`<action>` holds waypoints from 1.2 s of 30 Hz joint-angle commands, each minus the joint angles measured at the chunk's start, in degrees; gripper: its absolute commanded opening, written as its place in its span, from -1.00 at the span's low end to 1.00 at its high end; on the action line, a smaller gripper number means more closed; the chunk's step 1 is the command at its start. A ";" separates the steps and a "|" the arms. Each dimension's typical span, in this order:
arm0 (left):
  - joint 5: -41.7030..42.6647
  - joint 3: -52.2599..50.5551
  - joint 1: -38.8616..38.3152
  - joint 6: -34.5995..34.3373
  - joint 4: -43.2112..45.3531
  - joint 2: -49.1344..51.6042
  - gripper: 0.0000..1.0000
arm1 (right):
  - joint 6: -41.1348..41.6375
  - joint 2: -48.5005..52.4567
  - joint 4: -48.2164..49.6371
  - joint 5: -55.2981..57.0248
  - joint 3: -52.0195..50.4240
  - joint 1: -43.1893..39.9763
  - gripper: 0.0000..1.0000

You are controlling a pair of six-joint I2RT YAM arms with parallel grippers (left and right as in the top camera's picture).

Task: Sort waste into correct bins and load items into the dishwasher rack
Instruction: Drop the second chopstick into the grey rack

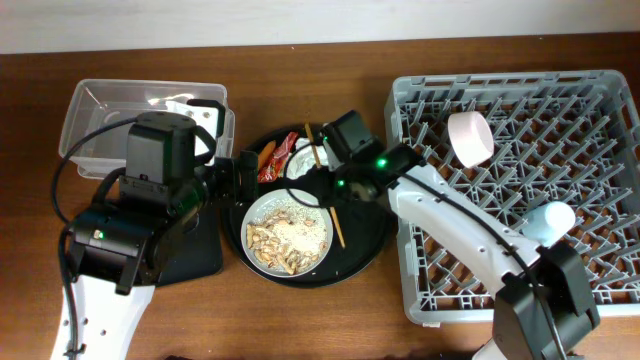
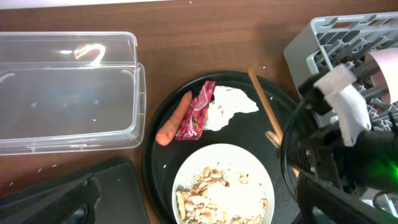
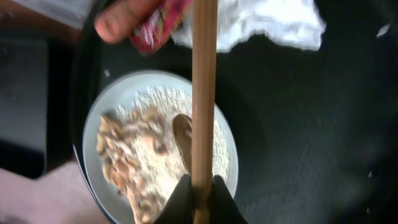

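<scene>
The pale plate [image 1: 262,203] with beige food scraps [image 1: 280,245] sits on the round black tray [image 1: 370,245]. Behind it lie the orange carrot stick [image 1: 266,156], the red wrapper [image 1: 283,155] and the white tissue [image 1: 303,162]. My right gripper [image 1: 335,187] is shut on the wooden chopsticks [image 3: 204,93] and holds them over the plate [image 3: 93,134]. My left gripper [image 1: 235,175] is open and empty, beside the tray's left edge, above the plate in its wrist view [image 2: 186,171]. The white bowl [image 1: 470,137] and the light-blue cup [image 1: 550,222] are in the grey rack [image 1: 600,100].
The clear tub [image 1: 100,120] stands at the back left with nothing in it. The shallow black rectangular tray [image 1: 200,255] lies under my left arm, next to the round tray. The rack fills the right side of the table.
</scene>
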 commanded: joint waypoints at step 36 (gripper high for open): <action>-0.57 0.52 0.24 -0.50 -0.11 0.02 0.99 | -11.87 -1.38 -6.38 9.16 -0.09 -24.24 -0.73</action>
